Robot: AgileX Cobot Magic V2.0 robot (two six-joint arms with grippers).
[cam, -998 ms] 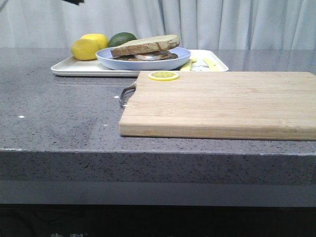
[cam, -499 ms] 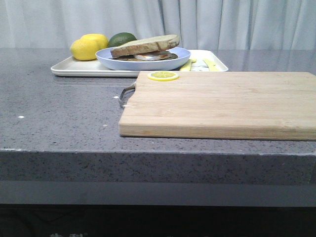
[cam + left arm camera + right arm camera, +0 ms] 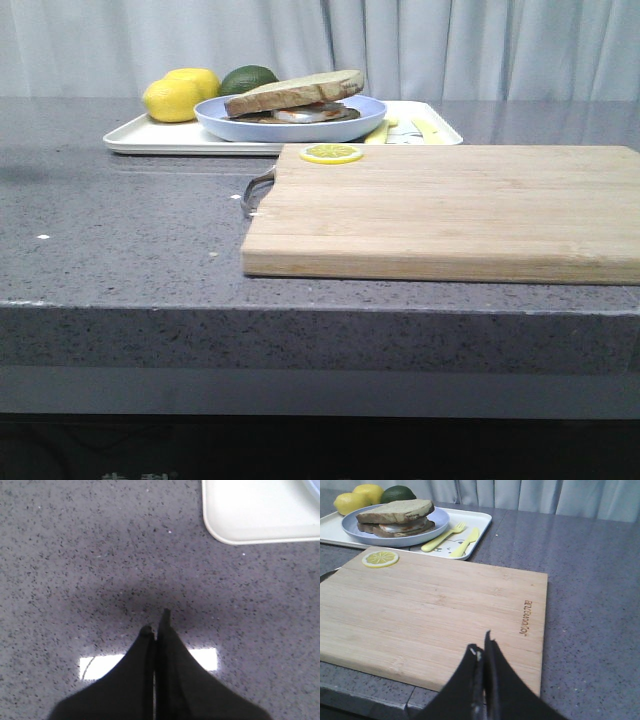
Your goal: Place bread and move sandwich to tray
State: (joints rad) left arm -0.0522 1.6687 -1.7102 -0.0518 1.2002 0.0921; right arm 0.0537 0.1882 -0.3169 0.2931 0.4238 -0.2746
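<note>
Up front, a grey speckled counter [image 3: 130,230] carries a wooden cutting board [image 3: 450,210]. Behind it the tray [image 3: 150,138] holds the plate [image 3: 290,125] with the sandwich [image 3: 300,108], bread [image 3: 295,90] on top. The left gripper [image 3: 156,625] and right gripper [image 3: 481,647] have fingers pressed together, empty.

The wooden cutting board [image 3: 450,208] is free except a lemon slice [image 3: 331,153] at its corner, while the tray [image 3: 160,138] behind seems crowded by the plate [image 3: 290,126], lemons [image 3: 180,95] and cutlery [image 3: 455,537].
</note>
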